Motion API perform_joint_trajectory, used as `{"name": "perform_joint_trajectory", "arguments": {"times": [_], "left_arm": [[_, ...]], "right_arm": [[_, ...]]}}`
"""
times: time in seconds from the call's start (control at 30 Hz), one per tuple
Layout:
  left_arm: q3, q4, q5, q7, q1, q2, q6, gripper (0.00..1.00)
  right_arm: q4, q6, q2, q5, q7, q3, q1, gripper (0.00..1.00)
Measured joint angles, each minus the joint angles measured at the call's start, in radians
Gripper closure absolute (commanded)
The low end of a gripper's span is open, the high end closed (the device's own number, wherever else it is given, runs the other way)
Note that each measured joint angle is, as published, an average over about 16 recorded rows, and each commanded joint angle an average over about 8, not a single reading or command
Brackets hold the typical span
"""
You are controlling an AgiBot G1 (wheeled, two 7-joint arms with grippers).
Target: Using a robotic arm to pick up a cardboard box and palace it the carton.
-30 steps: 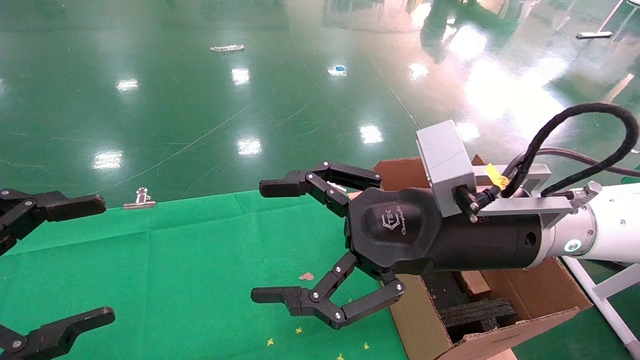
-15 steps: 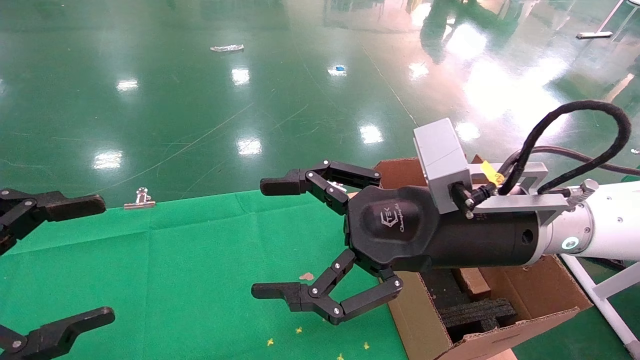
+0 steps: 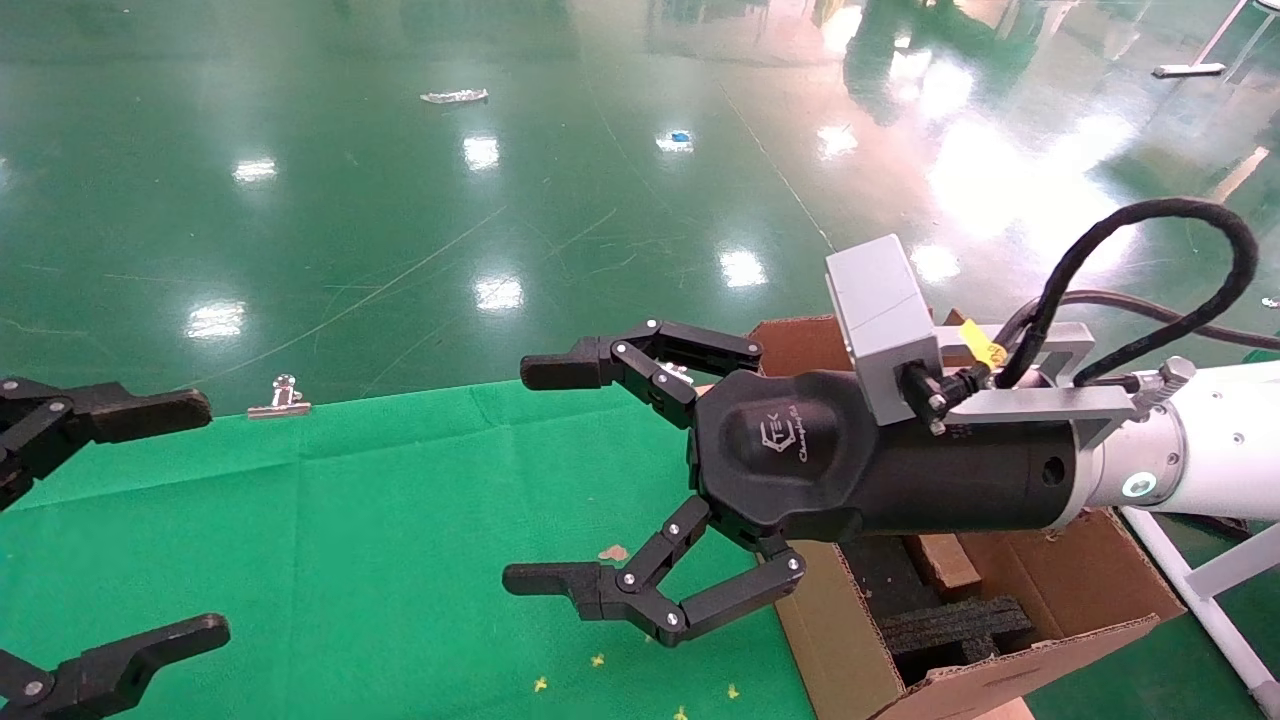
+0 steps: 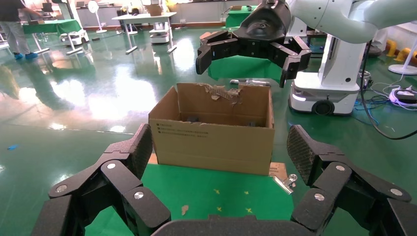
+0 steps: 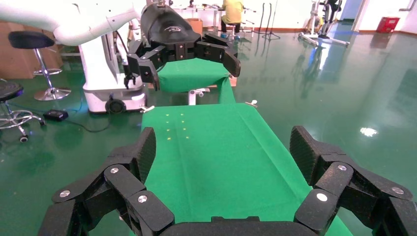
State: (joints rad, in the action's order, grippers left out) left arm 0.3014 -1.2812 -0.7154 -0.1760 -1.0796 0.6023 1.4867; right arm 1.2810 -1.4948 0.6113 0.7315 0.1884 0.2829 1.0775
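A shiny green floor (image 3: pixel 400 200) spreads far out on all sides. Above it a table is covered by a bright green cloth (image 3: pixel 350 520), flat and mostly bare, with a few tiny yellow bits and one small brown scrap (image 3: pixel 612 552). A silver clip (image 3: pixel 280 398) sits at the cloth's far edge.

The carton (image 3: pixel 1000 620) stands at the right edge of the cloth. It is big, tan and wavy at the cut edges. In the left wrist view one top flap is torn and ragged (image 4: pixel 223 92). Its top is open, and black foam (image 3: pixel 950 625) sits inside. A slim reddish-brown piece, likely the cardboard box (image 3: pixel 948 563), lies inside the carton beside the foam, partly hidden under the arm.

The robotic arm (image 3: pixel 1200 450), white with a grey block and a black cable, reaches across above the carton. Its right gripper (image 3: pixel 545 475) hangs over the cloth just left of the carton, fingers spread wide, holding nothing.

The left gripper (image 3: pixel 150 520) is at the cloth's left side, well apart from the carton, also spread wide and holding nothing.
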Motion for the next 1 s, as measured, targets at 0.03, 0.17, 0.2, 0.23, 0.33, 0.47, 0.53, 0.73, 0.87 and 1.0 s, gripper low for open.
{"name": "perform_joint_trajectory", "arguments": {"times": [0.03,0.17,0.2,0.23,0.33,0.47,0.53,0.73,0.87,1.0], "left_arm": [[0.0,0.0,0.0,0.0,0.0,0.0,0.0,0.0],[0.0,0.0,0.0,0.0,0.0,0.0,0.0,0.0],[0.0,0.0,0.0,0.0,0.0,0.0,0.0,0.0],[0.0,0.0,0.0,0.0,0.0,0.0,0.0,0.0],[0.0,0.0,0.0,0.0,0.0,0.0,0.0,0.0],[0.0,0.0,0.0,0.0,0.0,0.0,0.0,0.0],[0.0,0.0,0.0,0.0,0.0,0.0,0.0,0.0],[0.0,0.0,0.0,0.0,0.0,0.0,0.0,0.0],[0.0,0.0,0.0,0.0,0.0,0.0,0.0,0.0],[0.0,0.0,0.0,0.0,0.0,0.0,0.0,0.0]], "right_arm": [[0.0,0.0,0.0,0.0,0.0,0.0,0.0,0.0],[0.0,0.0,0.0,0.0,0.0,0.0,0.0,0.0],[0.0,0.0,0.0,0.0,0.0,0.001,0.0,0.0],[-0.001,0.0,0.0,0.0,0.0,0.001,0.001,0.0],[-0.001,0.0,0.0,0.001,0.0,0.001,0.001,0.0],[-0.001,0.001,0.0,0.001,0.0,0.001,0.001,0.0],[-0.001,0.001,0.0,0.001,0.0,0.001,0.001,0.0],[-0.001,0.001,0.0,0.001,0.0,0.001,0.001,0.0],[-0.002,0.001,0.0,0.001,0.0,0.002,0.002,0.0],[-0.002,0.001,0.0,0.001,0.0,0.002,0.002,0.0]]}}
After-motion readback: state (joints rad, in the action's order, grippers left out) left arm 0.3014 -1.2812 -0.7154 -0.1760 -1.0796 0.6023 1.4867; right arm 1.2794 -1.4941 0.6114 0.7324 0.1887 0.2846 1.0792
